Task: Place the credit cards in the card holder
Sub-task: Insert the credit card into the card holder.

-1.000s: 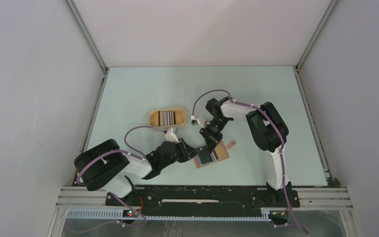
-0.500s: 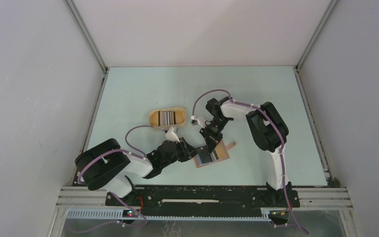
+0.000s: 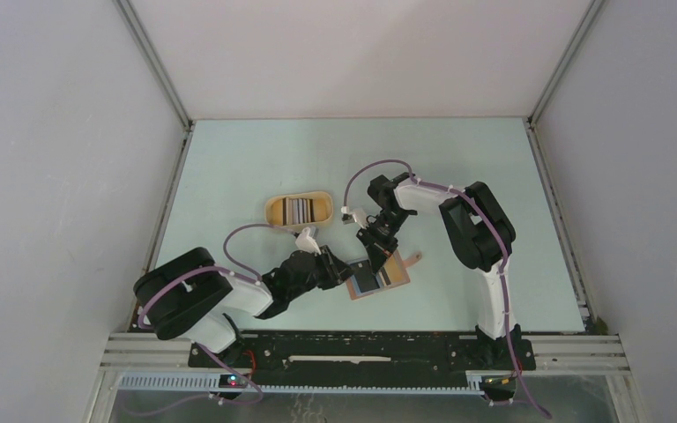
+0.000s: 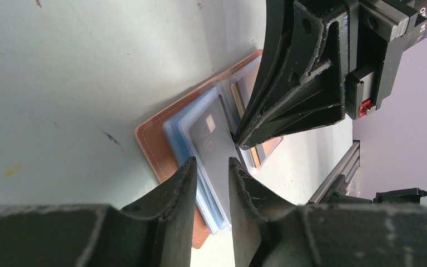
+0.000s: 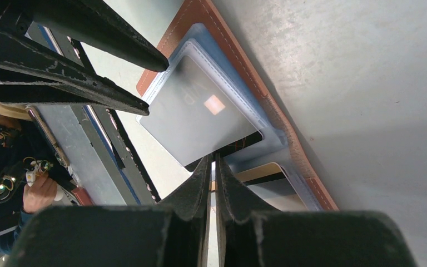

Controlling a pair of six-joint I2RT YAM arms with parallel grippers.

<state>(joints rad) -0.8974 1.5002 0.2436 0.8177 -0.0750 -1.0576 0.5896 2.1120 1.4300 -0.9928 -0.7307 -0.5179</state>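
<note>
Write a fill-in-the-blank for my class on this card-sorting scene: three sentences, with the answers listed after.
1. The dark grey card is pinched at its edge by the ___ arm's fingers.
2. The brown card holder lies ___ on the table.
3. More cards wait in the ___ tray beyond the holder.

Answers: right; open; yellow.

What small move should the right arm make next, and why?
Probably slide the dark card slightly deeper into the clear sleeve of the card holder: the right gripper pinches its near edge, which sticks out of the sleeve.
</note>
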